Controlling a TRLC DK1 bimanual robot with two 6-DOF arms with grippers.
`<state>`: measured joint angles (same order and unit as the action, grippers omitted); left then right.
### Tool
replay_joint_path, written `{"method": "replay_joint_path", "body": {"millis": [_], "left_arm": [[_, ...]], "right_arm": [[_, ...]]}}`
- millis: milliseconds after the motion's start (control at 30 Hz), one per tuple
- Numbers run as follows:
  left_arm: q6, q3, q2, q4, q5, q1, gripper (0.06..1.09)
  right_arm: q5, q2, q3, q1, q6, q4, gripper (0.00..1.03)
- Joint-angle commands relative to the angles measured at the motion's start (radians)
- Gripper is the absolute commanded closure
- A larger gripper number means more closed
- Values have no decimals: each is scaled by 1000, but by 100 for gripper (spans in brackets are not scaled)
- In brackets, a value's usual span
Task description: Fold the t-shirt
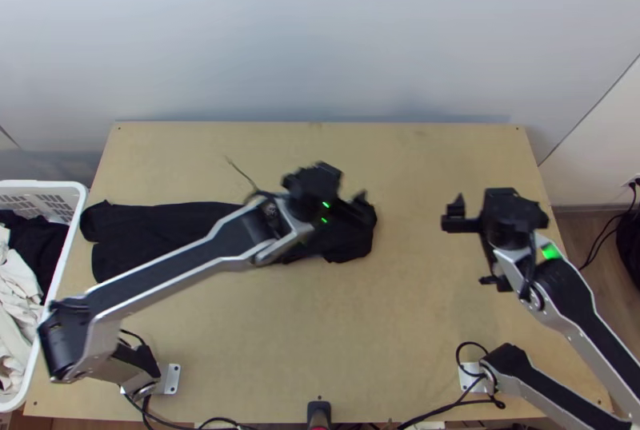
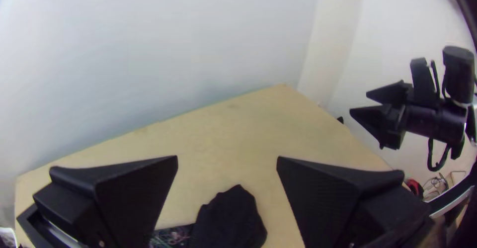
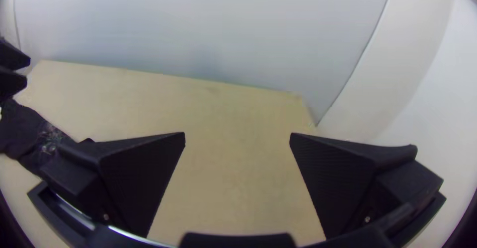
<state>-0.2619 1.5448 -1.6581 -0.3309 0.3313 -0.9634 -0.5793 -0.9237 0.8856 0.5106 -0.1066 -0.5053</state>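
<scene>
Top view: two arms, two grippers, one light wooden table (image 1: 384,334), one black t-shirt (image 1: 160,226). T-shirt lies on the left and middle of the table as one long uneven band, more bunched at its right end; how many folds, can't tell. Left arm (image 1: 172,262) crosses above it, left gripper (image 1: 340,208) over the bunched end. Right gripper (image 1: 468,242) over the right part of the table, well apart from the shirt, two fingers spread. One white basket (image 1: 48,184) at the left edge, holding black cloth (image 1: 36,246) and white cloth (image 1: 18,290); pieces overlap, no sure count. Left wrist view: left gripper (image 2: 227,161) has its two fingers wide apart, nothing gripped; one dark lump of the t-shirt below and beyond, plus one speckled patch (image 2: 171,235) on it. Right gripper farther off, two fingertips parted. Right wrist view: right gripper (image 3: 237,136) wide apart too, two fingers, nothing gripped, bare wood between them. Two fingertips of the left gripper near the t-shirt and the same speckled patch.
</scene>
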Motion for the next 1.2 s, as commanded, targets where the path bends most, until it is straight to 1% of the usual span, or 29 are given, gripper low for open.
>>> {"method": "replay_joint_path", "body": {"millis": [0, 133, 300, 400, 533, 733, 833, 967, 1067, 1167], "left_arm": [[0, -35, 110, -92, 11, 152, 10], [-8, -129, 175, -119, 9, 258, 10], [-20, -267, 253, -119, 9, 362, 10], [-25, -327, 291, -122, 8, 404, 10], [-48, -367, 320, -161, 8, 443, 10], [-50, -400, 336, -231, 8, 446, 10], [-53, -402, 339, -260, 8, 446, 10], [-54, -411, 351, -275, 8, 445, 10], [-54, -410, 354, -283, 8, 440, 10], [-54, -402, 354, -298, 8, 439, 10]], "right_arm": [[62, -138, 98, 121, -54, 13, 5], [101, -190, 115, 213, -79, 11, 5], [141, -221, 72, 315, -110, -1, 5], [174, -233, 27, 368, -140, -1, 5], [196, -300, -5, 434, -174, 8, 5], [205, -474, 26, 454, -191, 70, 5], [210, -557, 53, 459, -217, 99, 5], [233, -661, 99, 468, -257, 99, 5], [236, -699, 133, 477, -283, 99, 5], [292, -736, 177, 477, -298, 70, 5]]}}
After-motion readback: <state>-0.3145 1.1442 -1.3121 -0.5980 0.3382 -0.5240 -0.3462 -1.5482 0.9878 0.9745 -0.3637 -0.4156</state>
